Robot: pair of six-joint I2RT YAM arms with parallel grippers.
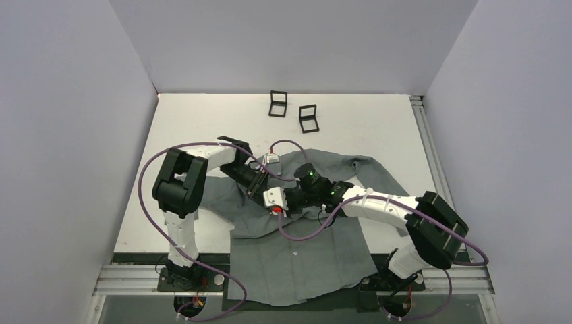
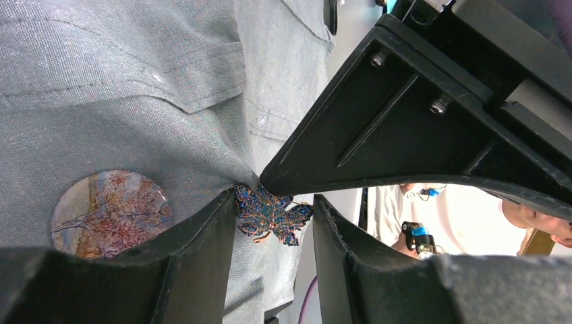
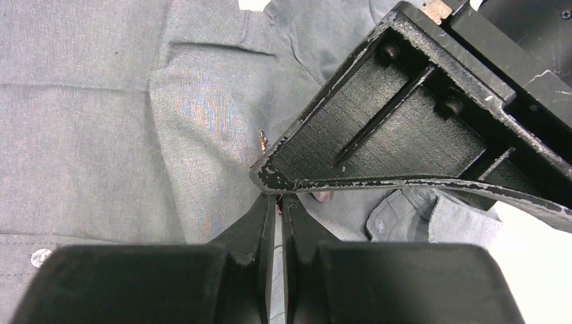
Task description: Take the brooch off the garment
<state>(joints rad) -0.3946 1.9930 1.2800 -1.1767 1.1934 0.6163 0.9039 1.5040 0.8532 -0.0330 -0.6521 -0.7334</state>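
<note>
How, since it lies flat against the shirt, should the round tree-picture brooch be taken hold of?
Grip the round brooch by its rim, with a finger on each opposite edge, coming in square onto its face. It is a flat disc lying flush on the grey shirt, so only the edge likely offers purchase.

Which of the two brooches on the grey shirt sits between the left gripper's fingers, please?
The glittery blue leaf-shaped brooch. The round reddish-brown brooch lies flat on the grey shirt beside the left gripper, outside its fingers.
</note>
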